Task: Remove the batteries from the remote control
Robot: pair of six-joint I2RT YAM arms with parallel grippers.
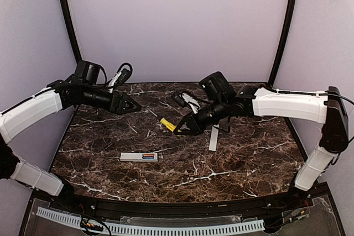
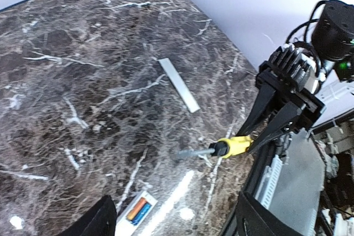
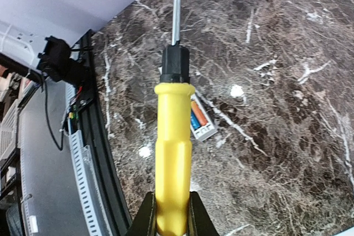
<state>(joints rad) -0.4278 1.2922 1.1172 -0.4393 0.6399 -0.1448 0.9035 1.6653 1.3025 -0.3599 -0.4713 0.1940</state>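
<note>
Top view: remote control [image 1: 139, 157] lies on the table [image 1: 249, 164], back cover [image 1: 213, 138] well apart. All three views resolve both batteries [image 3: 197, 116] seated in its open bay. Right gripper [image 1: 182, 128] clamps the screwdriver [image 1: 167, 124], whose handle partly hides the remote. Left gripper [image 1: 130, 104] hovers, fingers [image 2: 99, 222] spread.

A yellow-handled screwdriver [image 1: 167, 124] with a steel shaft is over the dark, white-veined marble table [image 1: 232, 158].

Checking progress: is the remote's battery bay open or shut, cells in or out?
Open, cells in. The back cover lies off to the side; orange and blue batteries sit exposed in the remote control.
</note>
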